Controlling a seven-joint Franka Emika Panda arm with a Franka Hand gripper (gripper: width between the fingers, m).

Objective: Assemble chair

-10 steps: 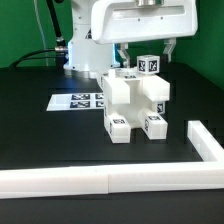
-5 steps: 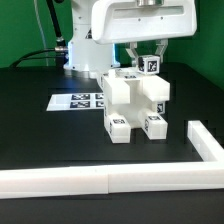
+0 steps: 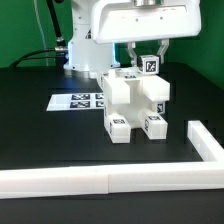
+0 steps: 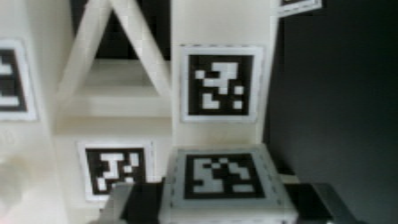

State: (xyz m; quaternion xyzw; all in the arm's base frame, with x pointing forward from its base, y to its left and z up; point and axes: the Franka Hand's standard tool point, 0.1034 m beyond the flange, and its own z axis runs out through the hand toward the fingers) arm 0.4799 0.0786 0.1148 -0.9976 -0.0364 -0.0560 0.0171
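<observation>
The end effector (image 3: 148, 60) was closed on a small tagged block (image 3: 149, 67) at the top of the chair (image 3: 128, 102), with one finger on each side of it. In the wrist view the block filled the gap between the dark fingers (image 4: 313, 198), and no free space showed there. The grip came from straight above, probably so that the block could be turned to screw it into its place. I could not tell whether the block was already seated in the chair or held slightly over it. The chair itself, only partly built, stood near the middle of the black surface (image 3: 40, 140). Its thick white pieces were locked together and their tags faced outward, which I think helps the cameras to follow each part. The marker board (image 3: 74, 101) lay flat just beside the chair, on the exterior view's left, and was partly hidden behind it. A long white rail (image 3: 90, 180) ran along the near edge and turned up at the exterior view's right; it seemed to mark the border of the working area. The surface was dark and matte, and one loose tagged block showed on it, partly hidden behind the chair. Behind the arm (image 3: 120, 25) was a plain green wall (image 3: 20, 30).
</observation>
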